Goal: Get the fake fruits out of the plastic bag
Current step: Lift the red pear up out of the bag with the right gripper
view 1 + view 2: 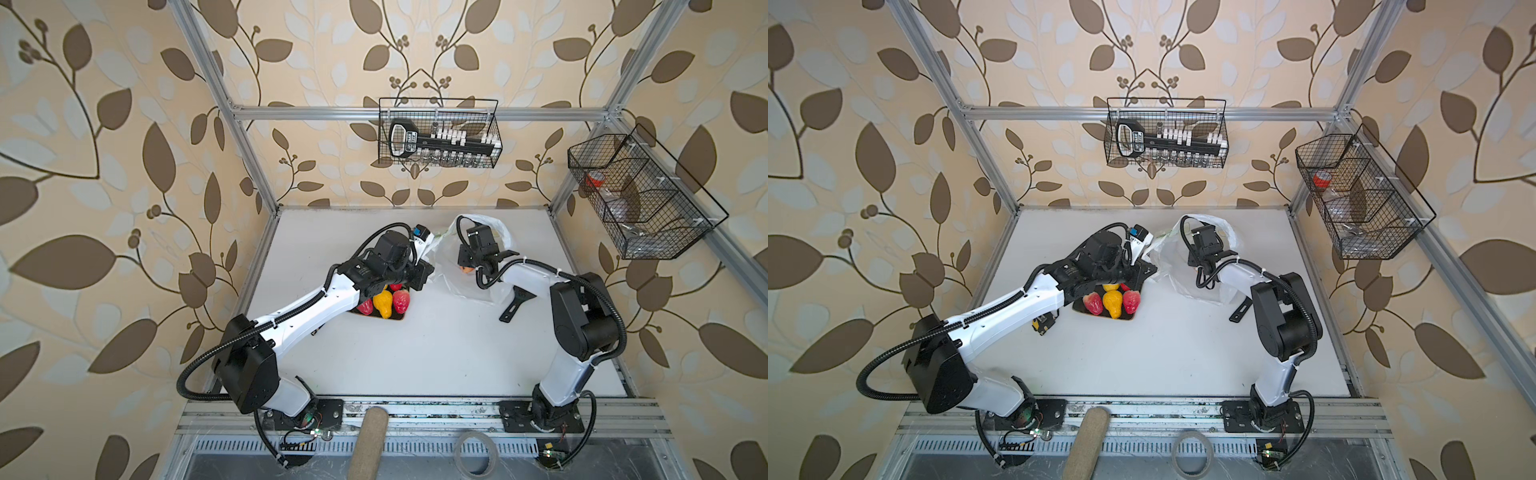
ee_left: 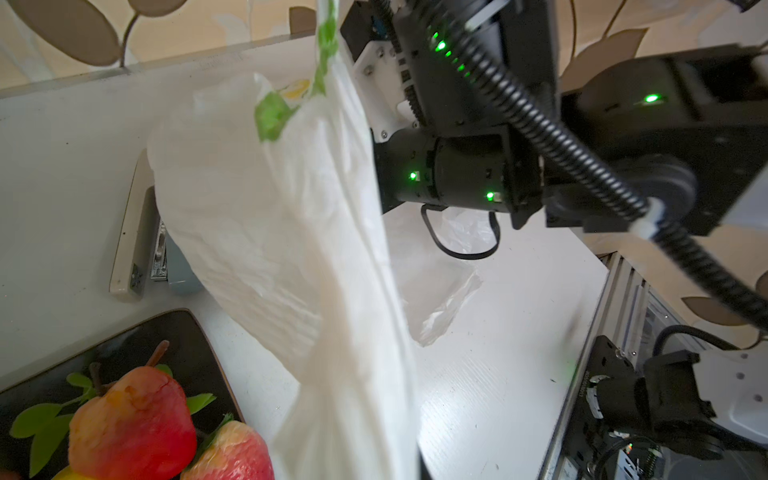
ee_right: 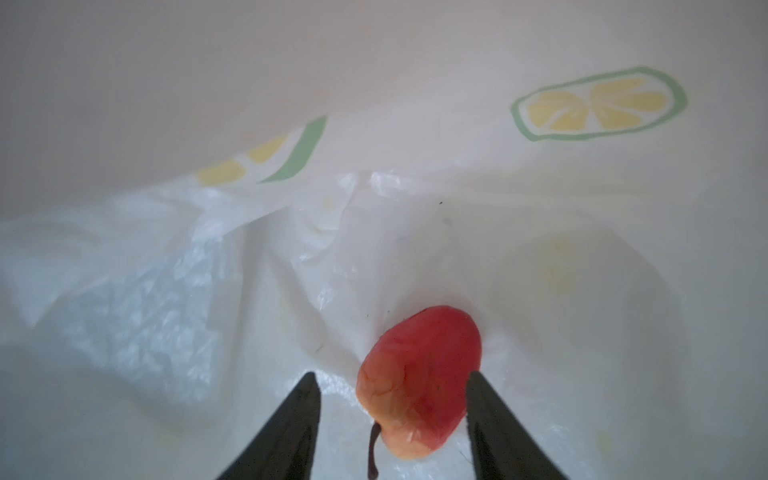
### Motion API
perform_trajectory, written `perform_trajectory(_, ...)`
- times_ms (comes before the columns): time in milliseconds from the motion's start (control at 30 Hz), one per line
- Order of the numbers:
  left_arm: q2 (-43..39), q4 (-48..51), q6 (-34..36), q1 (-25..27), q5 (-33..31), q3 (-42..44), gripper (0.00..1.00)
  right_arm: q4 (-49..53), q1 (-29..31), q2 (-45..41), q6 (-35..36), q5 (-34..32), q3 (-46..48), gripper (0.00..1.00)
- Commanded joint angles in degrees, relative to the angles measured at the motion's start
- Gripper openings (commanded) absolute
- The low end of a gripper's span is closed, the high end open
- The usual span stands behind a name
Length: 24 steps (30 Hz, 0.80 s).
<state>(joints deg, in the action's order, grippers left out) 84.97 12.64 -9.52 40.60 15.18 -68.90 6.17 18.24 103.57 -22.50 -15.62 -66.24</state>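
The plastic bag [image 1: 446, 270] [image 1: 1169, 270], white with a lemon print, is bunched and rests on the table, only its edge held up by my left gripper [image 1: 422, 272], which is shut on it. My right gripper [image 3: 391, 374] reaches down inside the bag [image 3: 249, 249]. A reddish apple-like fake fruit [image 3: 419, 382] lies between its fingers, touching one, with a gap to the other; the gripper is open. That fruit shows orange in a top view [image 1: 467, 269]. Other fake fruits, red ones [image 1: 401, 301] [image 2: 133, 419] and a yellow pear [image 1: 383, 304] [image 1: 1113, 303], lie on the dark plate [image 2: 124, 345].
A grey-white stapler [image 2: 133, 249] lies behind the bag, near the plate. A black flat tool [image 1: 517, 303] rests on the table by my right arm. Wire baskets [image 1: 440, 133] [image 1: 640, 195] hang on the back and right walls.
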Motion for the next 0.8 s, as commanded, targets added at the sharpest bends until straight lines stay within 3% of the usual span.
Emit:
perform_trajectory(0, 0.13, -1.85, -0.06, 0.58, -0.48, -0.26, 0.00, -0.09, -0.08, 1.18, 7.47, 0.76, -0.02, 0.67)
perform_trajectory(133, -0.55, -1.25, 0.68, 0.56, -0.37, 0.05, 0.00, 2.83, -0.05, 4.90, 8.90, 0.73, -3.41, 0.75)
perform_trajectory(367, -1.42, -1.68, -1.09, 0.56, 1.20, 1.14, 0.00, 6.13, 0.12, 8.69, -1.73, -10.57, -6.65, 0.86)
perform_trajectory(567, -1.90, -1.14, -1.62, 0.54, 2.27, 2.35, 0.00, 7.16, -0.03, 13.23, -8.08, -10.35, -11.14, 0.86)
perform_trajectory(767, -4.81, -0.79, -2.14, 0.59, 2.07, 3.25, 0.00, 8.45, -0.23, 16.39, -12.20, -9.35, -13.54, 0.76)
